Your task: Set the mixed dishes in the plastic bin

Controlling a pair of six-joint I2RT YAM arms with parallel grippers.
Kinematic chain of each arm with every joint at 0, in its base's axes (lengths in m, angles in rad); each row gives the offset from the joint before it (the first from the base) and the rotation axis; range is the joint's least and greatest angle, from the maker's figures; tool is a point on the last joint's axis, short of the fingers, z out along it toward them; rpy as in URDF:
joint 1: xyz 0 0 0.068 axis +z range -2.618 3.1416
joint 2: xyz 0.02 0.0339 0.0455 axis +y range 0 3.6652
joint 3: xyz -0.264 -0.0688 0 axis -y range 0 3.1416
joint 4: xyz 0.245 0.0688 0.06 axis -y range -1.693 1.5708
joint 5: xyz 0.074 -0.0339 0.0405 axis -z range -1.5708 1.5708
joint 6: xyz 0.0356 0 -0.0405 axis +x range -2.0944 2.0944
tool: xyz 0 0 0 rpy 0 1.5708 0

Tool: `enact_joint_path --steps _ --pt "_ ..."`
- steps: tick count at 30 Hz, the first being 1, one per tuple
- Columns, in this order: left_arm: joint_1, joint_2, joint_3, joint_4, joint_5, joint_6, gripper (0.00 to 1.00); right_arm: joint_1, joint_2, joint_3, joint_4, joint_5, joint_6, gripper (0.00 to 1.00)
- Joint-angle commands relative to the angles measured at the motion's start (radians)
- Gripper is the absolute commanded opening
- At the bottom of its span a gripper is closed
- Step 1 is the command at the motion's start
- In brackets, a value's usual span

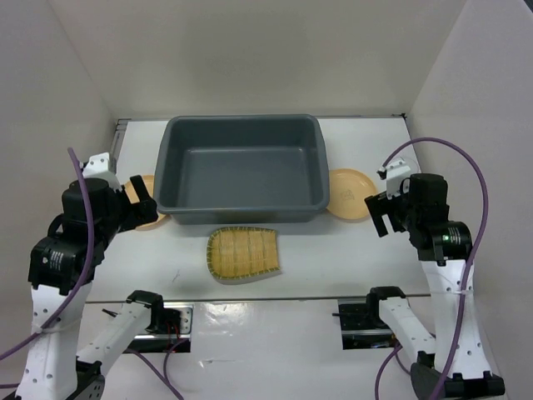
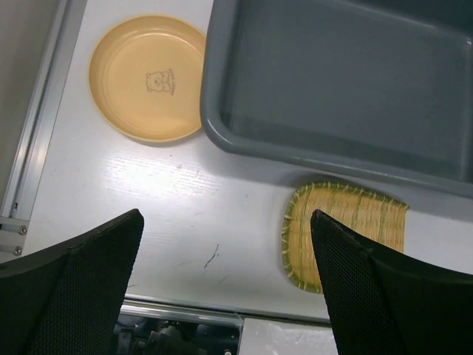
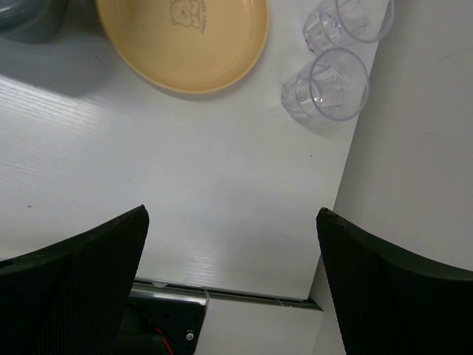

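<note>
Hovering over the near half of the table (image 1: 316, 271), left pincer (image 2: 225, 218) & right pincer (image 3: 233, 214) both gape wide, empty. Mid-table lies the bamboo tray (image 1: 243, 254): flat & thin, so I'd nip its rim edge-on, not press from above. Further out, left plate (image 2: 148, 78) sits by the left edge, right plate (image 3: 185, 37) toward the right edge w/ clear cups (image 3: 332, 85) beside it. Centre toward the far edge stands the plastic bin (image 1: 241, 215), nothing in it yet; carry each dish clear over its rim.

Robotics lab cell, plain white walls (image 1: 250, 58), white table (image 1: 333, 258), two bolted-down arms (image 1: 60, 257)
</note>
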Motion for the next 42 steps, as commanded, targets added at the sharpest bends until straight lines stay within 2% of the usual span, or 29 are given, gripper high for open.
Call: enact_joint_path --steps 1,5,9,11,14,16,22,26,28,31,42 --pt "-0.001 -0.042 -0.005 -0.020 0.047 0.009 1.00 0.007 0.033 -0.004 0.051 0.047 -0.001 0.98" --pt "-0.001 -0.052 -0.021 -0.011 0.139 0.047 1.00 0.007 0.074 -0.022 0.041 0.048 -0.056 0.98" --pt "-0.001 -0.022 -0.030 -0.002 0.148 0.047 1.00 0.007 0.051 -0.160 0.163 0.126 -0.226 0.98" --pt "-0.001 -0.022 -0.030 0.009 0.148 0.047 1.00 0.007 0.027 -0.217 0.208 0.105 -0.383 0.98" --pt "-0.001 -0.065 -0.039 0.009 0.139 0.047 1.00 0.007 -0.034 -0.355 0.323 0.056 -0.508 0.98" --pt "-0.001 -0.074 -0.039 0.009 0.128 0.037 1.00 0.007 -0.034 -0.372 0.341 0.000 -0.562 0.98" --pt "-0.001 -0.074 -0.062 -0.008 0.139 0.026 1.00 0.007 0.162 -0.400 0.427 -0.125 -0.642 0.98" --pt "-0.001 -0.085 -0.083 0.001 0.149 0.026 1.00 0.007 0.312 -0.352 0.452 -0.240 -0.694 0.98" --pt "-0.001 -0.103 -0.084 0.001 0.136 0.026 1.00 -0.025 0.388 -0.332 0.441 -0.292 -0.764 0.98" --pt "-0.001 -0.112 -0.084 0.001 0.126 0.015 1.00 -0.080 0.412 -0.332 0.455 -0.392 -0.824 0.98" --pt "-0.001 -0.141 -0.093 0.001 0.091 -0.014 1.00 -0.104 0.628 -0.283 0.502 -0.458 -0.878 0.98"
